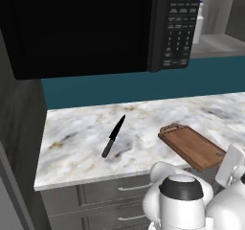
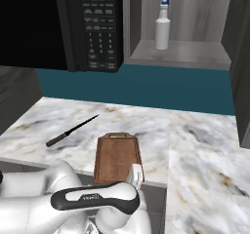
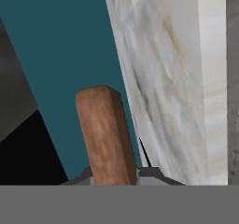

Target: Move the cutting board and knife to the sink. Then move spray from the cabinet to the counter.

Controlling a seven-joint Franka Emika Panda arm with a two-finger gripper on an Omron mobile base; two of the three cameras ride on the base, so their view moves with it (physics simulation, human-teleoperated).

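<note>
The reddish-brown cutting board (image 2: 116, 156) is held up above the marble counter (image 2: 205, 145), its near short end at the front edge. My gripper (image 2: 135, 177) is shut on that near end. In the hand view the board (image 3: 105, 134) stands edge-on between my fingertips. From the left, the board (image 1: 192, 145) runs towards my white hand (image 1: 230, 164). The dark knife (image 1: 113, 136) lies apart on the counter, left of the board, also seen at knife (image 2: 71, 131). The spray (image 2: 162, 27) stands upright on the shelf of the cabinet (image 2: 195, 55). The sink is out of view.
A black microwave (image 1: 86, 28) hangs over the left part of the counter, next to the cabinet niche. A teal backsplash (image 2: 146, 87) runs behind. Grey drawers with metal handles (image 1: 131, 188) sit below the front edge. A dark tall unit (image 1: 19, 143) borders the counter's left.
</note>
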